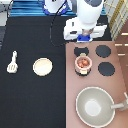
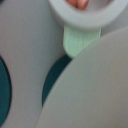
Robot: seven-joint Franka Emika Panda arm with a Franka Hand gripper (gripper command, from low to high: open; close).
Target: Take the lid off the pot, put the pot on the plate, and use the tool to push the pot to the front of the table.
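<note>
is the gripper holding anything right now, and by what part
Yes, the lid; by what part cannot be told. The gripper is up over the stove, above the uncovered pot; the lid fills much of the wrist view.

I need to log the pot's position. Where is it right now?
In the exterior view, the pot sits on the stove at the right, on the lower-left burner, just below the pincer and above the large pan.
</note>
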